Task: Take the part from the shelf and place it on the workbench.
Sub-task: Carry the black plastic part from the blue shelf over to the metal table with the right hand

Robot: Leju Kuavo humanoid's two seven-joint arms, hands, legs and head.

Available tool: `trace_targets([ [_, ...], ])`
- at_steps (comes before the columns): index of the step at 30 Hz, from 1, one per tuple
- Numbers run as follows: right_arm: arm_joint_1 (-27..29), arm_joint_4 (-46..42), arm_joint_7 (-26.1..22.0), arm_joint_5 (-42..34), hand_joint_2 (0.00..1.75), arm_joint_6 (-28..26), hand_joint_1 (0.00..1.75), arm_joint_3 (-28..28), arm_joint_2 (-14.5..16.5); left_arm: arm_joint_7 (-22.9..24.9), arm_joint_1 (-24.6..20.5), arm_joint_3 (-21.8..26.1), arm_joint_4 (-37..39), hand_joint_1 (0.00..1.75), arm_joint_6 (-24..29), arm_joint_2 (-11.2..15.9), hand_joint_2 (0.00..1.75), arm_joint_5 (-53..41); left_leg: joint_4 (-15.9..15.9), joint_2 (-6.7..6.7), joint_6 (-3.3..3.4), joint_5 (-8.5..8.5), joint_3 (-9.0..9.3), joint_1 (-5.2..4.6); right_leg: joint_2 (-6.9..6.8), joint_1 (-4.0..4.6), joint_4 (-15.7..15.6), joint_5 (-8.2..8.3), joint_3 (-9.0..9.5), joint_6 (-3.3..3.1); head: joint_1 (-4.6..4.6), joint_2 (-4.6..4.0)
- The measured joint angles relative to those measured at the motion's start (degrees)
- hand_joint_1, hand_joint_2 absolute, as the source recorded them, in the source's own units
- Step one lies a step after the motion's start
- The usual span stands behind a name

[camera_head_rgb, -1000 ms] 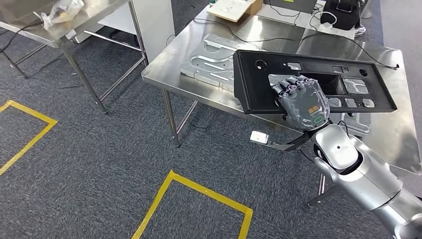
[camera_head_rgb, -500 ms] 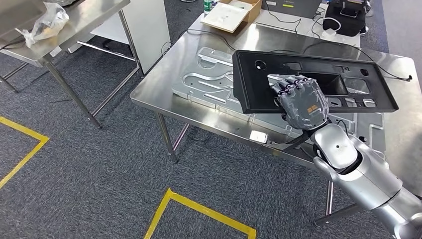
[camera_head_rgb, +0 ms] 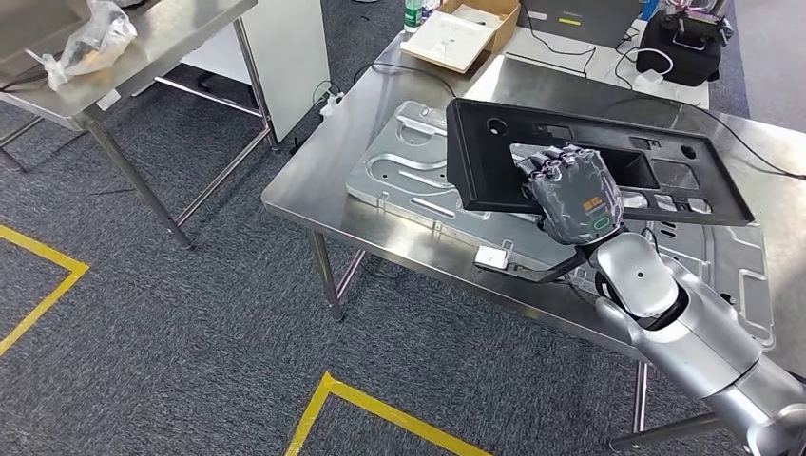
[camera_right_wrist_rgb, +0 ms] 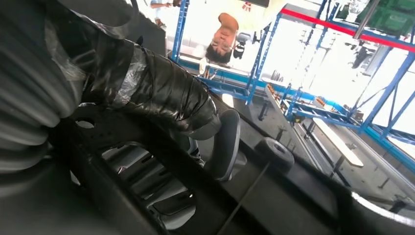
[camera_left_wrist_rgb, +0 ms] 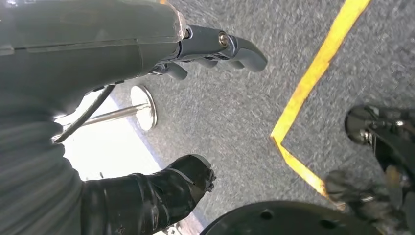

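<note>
right hand [camera_head_rgb: 568,193] holds the part [camera_head_rgb: 494,161] above the workbench [camera_head_rgb: 314,185], over a metal plate [camera_head_rgb: 399,161] lying flat on it, with a cardboard box [camera_head_rgb: 466,24] on the far edge behind and a second table [camera_head_rgb: 143,57] well apart to the left.

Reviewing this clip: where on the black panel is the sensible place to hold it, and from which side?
Along its near long edge, from the robot's side. The black panel is long, flat and thin, with cut-outs, so a robot hand can wrap over the rim. The right robot hand holds it there, near mid-length, which probably limits tipping, above the steel workbench.
</note>
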Motion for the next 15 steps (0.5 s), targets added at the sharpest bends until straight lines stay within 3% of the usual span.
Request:
trace_targets([
  [2, -0.49, 0.4, -0.01, -0.06, 1.75, 0.35, 1.75, 0.03, 0.1, 0.01, 0.02, -0.08, 0.01, 0.0, -0.05, 0.0, 1.75, 0.04, 0.61, -0.02, -0.56, -0.77, 0.39, -0.04, -0.11, 0.07, -6.22, 3.37, 2.04, -0.14, 0.02, 0.0],
  [5, -1.26, 1.07, -0.08, -0.47, 1.75, 0.88, 1.75, 0.15, 0.21, 0.01, -0.06, -0.3, 0.02, 0.0, -0.07, 0.0, 1.75, 0.18, 0.86, 0.24, -1.46, -1.03, 0.18, -0.15, 0.21, 0.57, -8.37, 3.61, 2.66, -1.25, -0.06, 0.01],
  [7, -1.66, 1.6, -0.11, -0.89, 1.75, 1.32, 1.75, 0.29, 0.24, 0.01, -0.12, -0.45, 0.02, 0.0, -0.08, 0.04, 1.75, 0.36, 1.26, 0.49, -2.08, -1.58, 0.02, -0.1, 0.6, 0.34, -8.55, 3.85, 2.72, -2.01, -0.08, -0.01],
  [9, -2.23, 2.28, -0.13, -1.13, 1.75, 1.63, 1.75, 0.42, 0.27, 0.01, -0.18, -0.69, 0.02, 0.0, -0.11, 0.1, 1.75, 0.48, 5.12, 0.55, -2.62, -4.04, -1.61, -0.01, 0.95, 0.11, -8.87, 4.07, 2.93, -2.79, -0.1, -0.01],
  [11, -2.85, 3.19, -0.2, -1.46, 1.75, 1.93, 1.75, 0.6, 0.38, 0.01, -0.18, -0.99, 0.02, 0.0, -0.22, 0.11, 1.75, 0.5, 12.45, 0.53, -2.88, -7.44, -5.0, 0.1, 1.35, 0.25, -8.88, 4.07, 2.95, -3.15, -0.1, 0.0],
  [12, -3.14, 3.76, -0.25, -1.65, 1.75, 2.17, 1.75, 0.76, 0.48, 0.01, -0.18, -1.11, 0.02, 0.0, -0.28, 0.11, 1.75, 0.51, 15.41, 0.53, -2.92, -8.34, -6.48, 0.12, 1.65, 0.34, -8.86, 4.06, 2.97, -3.18, -0.09, 0.0],
  [13, -3.44, 4.45, -0.32, -1.79, 1.75, 2.4, 1.75, 0.98, 0.58, 0.01, -0.19, -1.21, 0.02, 0.0, -0.34, 0.11, 1.75, 0.52, 16.57, 0.52, -2.89, -8.18, -7.13, 0.13, 2.01, 0.42, -8.84, 4.05, 3.0, -3.19, -0.09, 0.0],
  [14, -3.74, 5.13, -0.4, -1.87, 1.75, 2.58, 1.75, 1.2, 0.69, 0.01, -0.18, -1.28, 0.02, 0.0, -0.42, 0.11, 1.75, 0.52, 15.55, 0.44, -2.77, -6.98, -6.72, 0.13, 2.45, 0.47, -8.82, 4.04, 3.05, -3.2, -0.09, 0.0],
  [15, -4.07, 5.75, -0.49, -1.9, 1.75, 2.71, 1.75, 1.4, 0.81, 0.01, -0.17, -1.32, 0.02, 0.0, -0.48, 0.11, 1.75, 0.52, 12.46, 0.14, -2.56, -4.99, -5.28, 0.12, 2.93, 0.5, -8.8, 4.02, 3.11, -3.17, -0.09, 0.0],
])
